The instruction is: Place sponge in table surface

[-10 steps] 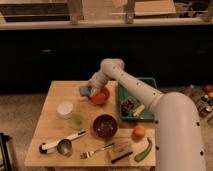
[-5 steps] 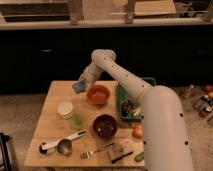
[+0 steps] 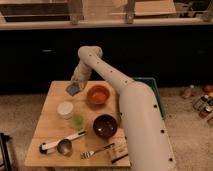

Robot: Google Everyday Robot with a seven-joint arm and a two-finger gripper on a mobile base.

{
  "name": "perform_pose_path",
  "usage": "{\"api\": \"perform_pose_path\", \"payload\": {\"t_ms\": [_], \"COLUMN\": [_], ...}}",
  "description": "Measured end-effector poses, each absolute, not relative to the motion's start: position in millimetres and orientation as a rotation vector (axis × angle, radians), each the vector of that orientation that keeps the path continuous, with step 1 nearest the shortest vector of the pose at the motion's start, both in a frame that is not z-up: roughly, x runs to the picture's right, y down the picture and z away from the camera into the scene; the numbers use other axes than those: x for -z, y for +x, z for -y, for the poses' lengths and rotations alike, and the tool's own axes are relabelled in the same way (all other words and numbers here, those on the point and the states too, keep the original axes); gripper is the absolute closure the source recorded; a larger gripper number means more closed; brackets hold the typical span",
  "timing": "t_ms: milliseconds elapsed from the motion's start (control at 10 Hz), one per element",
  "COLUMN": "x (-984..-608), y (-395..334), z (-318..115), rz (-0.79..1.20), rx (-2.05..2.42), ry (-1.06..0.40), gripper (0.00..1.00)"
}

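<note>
The sponge (image 3: 73, 89) is a small blue block held at the tip of my gripper (image 3: 75, 86), which is shut on it. It hangs well above the far left part of the light wooden table surface (image 3: 50, 125), left of the orange bowl (image 3: 98, 94). My white arm (image 3: 115, 85) reaches from the lower right up and over the table to it.
A round white lidded container (image 3: 65, 109) and a small green cup (image 3: 76, 121) stand below the sponge. A dark bowl (image 3: 105, 125), a ladle (image 3: 61, 146), a fork (image 3: 95, 151) and a packet (image 3: 118, 151) lie toward the front. A green tray (image 3: 153, 87) sits behind my arm at right.
My gripper has moved left with the sponge, from over the orange bowl to the table's far left part, and still sits well above the wood.
</note>
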State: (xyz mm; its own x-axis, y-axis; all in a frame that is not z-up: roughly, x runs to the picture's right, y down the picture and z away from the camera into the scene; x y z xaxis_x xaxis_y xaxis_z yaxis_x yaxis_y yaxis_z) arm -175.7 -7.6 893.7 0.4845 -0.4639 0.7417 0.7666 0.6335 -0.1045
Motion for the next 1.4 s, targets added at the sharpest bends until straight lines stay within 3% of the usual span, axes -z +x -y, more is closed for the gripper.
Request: {"api": "perform_pose_path", "payload": {"t_ms": [1100, 1400], "x": [-959, -969], "y": [-211, -205], "z": [-21, -20], "rz": [0.661, 0.646], "rx": [0.759, 0.731], "ry": [-0.499, -0.528], "gripper": [0.98, 0.7]}}
